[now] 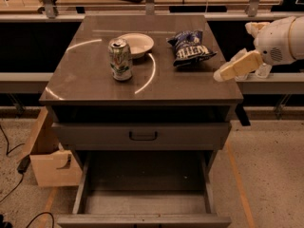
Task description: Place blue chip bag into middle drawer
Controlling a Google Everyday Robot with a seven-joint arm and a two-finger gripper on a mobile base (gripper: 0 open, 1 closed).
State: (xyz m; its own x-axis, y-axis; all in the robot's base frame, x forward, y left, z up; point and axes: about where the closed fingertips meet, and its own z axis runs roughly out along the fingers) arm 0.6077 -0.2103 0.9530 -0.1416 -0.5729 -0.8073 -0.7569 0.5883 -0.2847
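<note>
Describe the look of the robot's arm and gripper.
The gripper, at the right edge beside the cabinet top, is pale cream-yellow, long and blunt-ended. The arm behind it is a rounded white shell with a small dotted patch. No cables show on it.
</note>
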